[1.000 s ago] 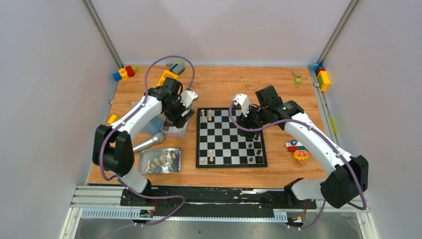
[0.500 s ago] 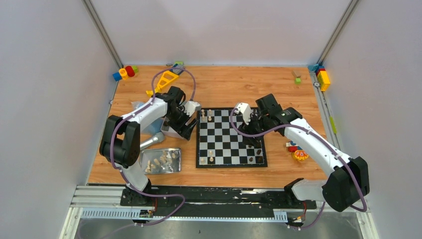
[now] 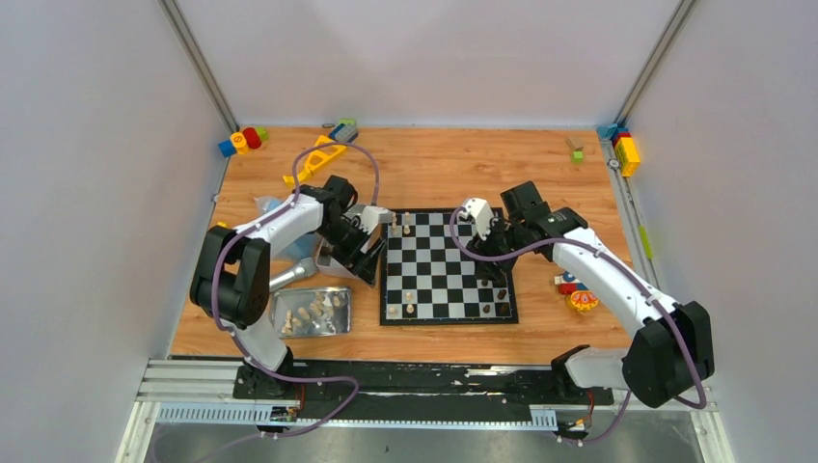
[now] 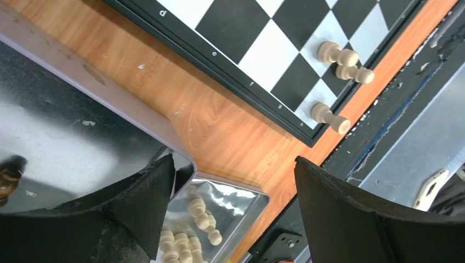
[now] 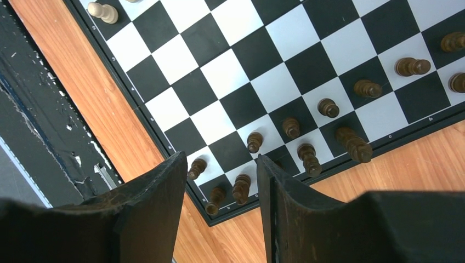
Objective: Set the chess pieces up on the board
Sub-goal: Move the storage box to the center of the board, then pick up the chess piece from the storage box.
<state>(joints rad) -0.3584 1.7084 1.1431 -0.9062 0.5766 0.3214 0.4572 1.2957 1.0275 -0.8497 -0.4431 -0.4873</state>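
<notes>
We see left claw wide, empty, left of the board, likely going for cream pieces; right claw parted, empty, above it.

Overhead view; wrist views near board

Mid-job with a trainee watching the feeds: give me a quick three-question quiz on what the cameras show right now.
1. True or false: the left gripper has a pale piece between its fingers.
2. Seen from the top view, the dark pieces on the board stand: A) in its middle; B) on its right side; C) on its left side.
3. In the left wrist view, how many pale pieces stand on the board?
Key: 1 false, the fingers are open and empty. 2 B. 3 three.
</notes>
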